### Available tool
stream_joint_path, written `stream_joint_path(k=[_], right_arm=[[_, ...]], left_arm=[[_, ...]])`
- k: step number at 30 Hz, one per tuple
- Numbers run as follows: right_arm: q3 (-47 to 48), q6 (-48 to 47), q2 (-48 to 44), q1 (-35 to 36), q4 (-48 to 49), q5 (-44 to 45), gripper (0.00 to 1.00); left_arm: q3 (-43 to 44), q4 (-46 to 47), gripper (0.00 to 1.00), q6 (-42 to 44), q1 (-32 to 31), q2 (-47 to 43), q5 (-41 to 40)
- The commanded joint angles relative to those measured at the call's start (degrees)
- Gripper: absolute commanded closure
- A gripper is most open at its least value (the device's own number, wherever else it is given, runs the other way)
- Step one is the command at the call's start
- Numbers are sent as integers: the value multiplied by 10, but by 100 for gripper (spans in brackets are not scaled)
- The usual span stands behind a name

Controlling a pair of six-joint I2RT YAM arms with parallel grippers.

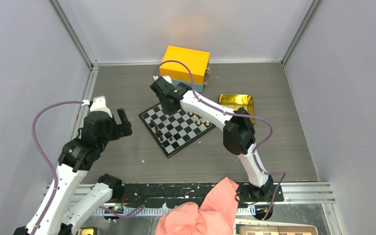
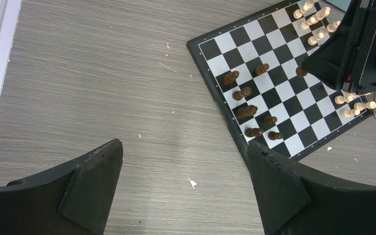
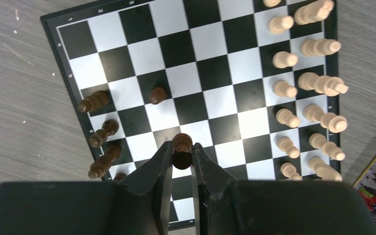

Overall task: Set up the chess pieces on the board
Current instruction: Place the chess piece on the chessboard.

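Right pincer [image 3: 182, 149]: closed on one dark piece [image 3: 181, 142], which sits upright between the two fingertips. In the right wrist view the piece is at lower centre of the frame, over the near rows of the board [image 3: 210, 41]. Whether its base touches the board cannot be told.

Left pincer [image 2: 186, 166]: open and empty, its fingers wide apart at the lower left and lower right of the left wrist view. It hangs over bare tabletop [image 2: 103, 78], with the board at the upper right of that frame, apart from both fingers.

Board position: in the top view it lies at the centre of the grey tabletop, turned so that one corner points to the bottom of the frame. The right pincer is over its upper left part.

Piece layout, right wrist view:
- Light pieces [image 3: 313, 81]: two columns along the right edge of the board, all upright.
- Dark pieces [image 3: 100, 134]: a loose column along the left edge, lower half.
- One dark pawn [image 3: 157, 94]: alone on a square left of centre, apart from the rest.

Other items, top view: a yellow box [image 1: 185, 63] above the board, and a gold tin [image 1: 237, 102] at the board's upper right.
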Motion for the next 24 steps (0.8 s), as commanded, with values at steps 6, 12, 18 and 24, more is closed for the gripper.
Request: stream_joint_path(k=[6,12,18,24], right_arm=[[-21,-5,8,21,22,-7,99],[-53,-12,14,22,57,-13,99],[-64,-15,26,22,73,-19,97],[-72,-18,28,22,82,-21,82]], left_arm=[[-5,29,2,4,4,10,12],[-10,34,2,-2,4,15,17],[-12,37,2,-6,4,18,20],[-13,39,2,-9,4,23,22]])
